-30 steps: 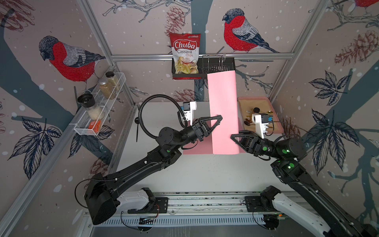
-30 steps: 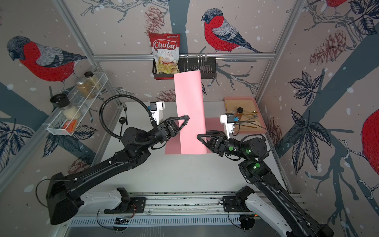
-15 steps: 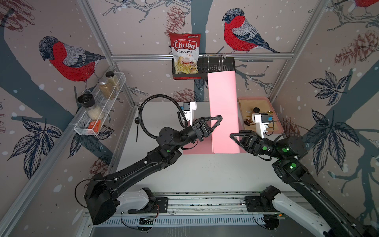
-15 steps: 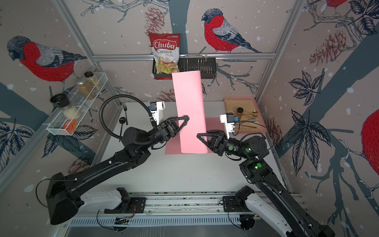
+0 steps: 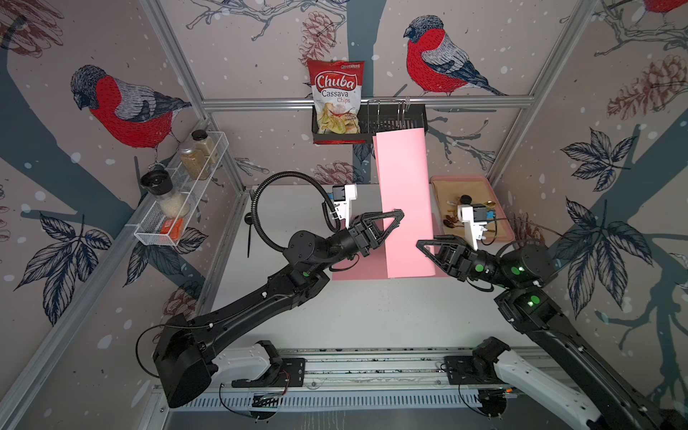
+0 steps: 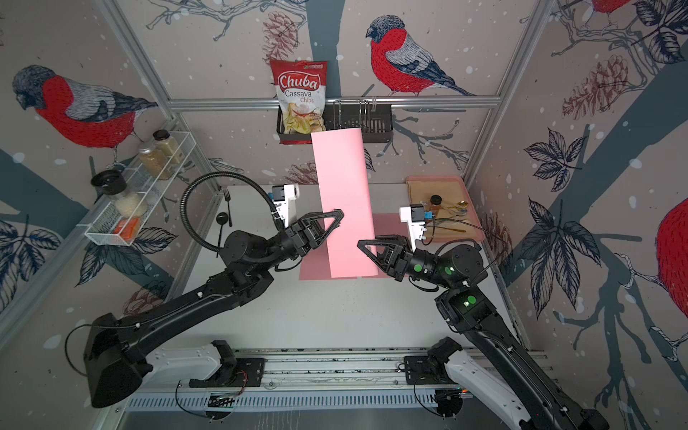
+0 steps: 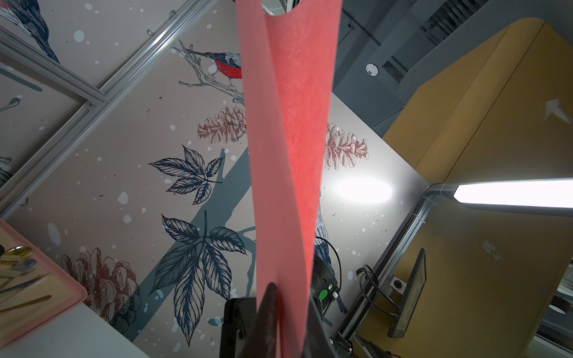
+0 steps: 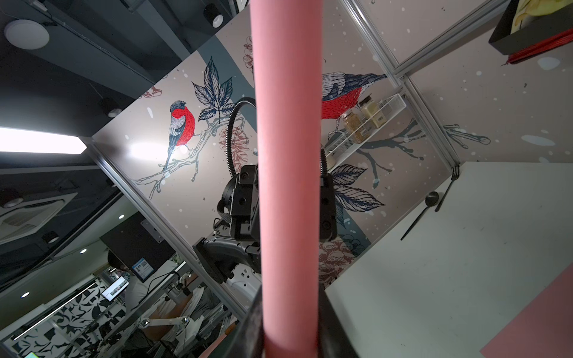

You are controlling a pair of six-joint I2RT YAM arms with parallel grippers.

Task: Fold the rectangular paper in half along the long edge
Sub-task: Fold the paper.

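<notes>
Both top views are evenly, moderately lit and sharp at the centre, though the frame rails bow toward the edges. Soft shadows lie on the tabletop. In the wrist views a ceiling light strip blows out white and throws glare on the wall panel. The pink paper just ahead of the right hand is blurred.

Upright paper blocks middle, table front open

The paper runs off the frame edge in both wrist views.
</notes>
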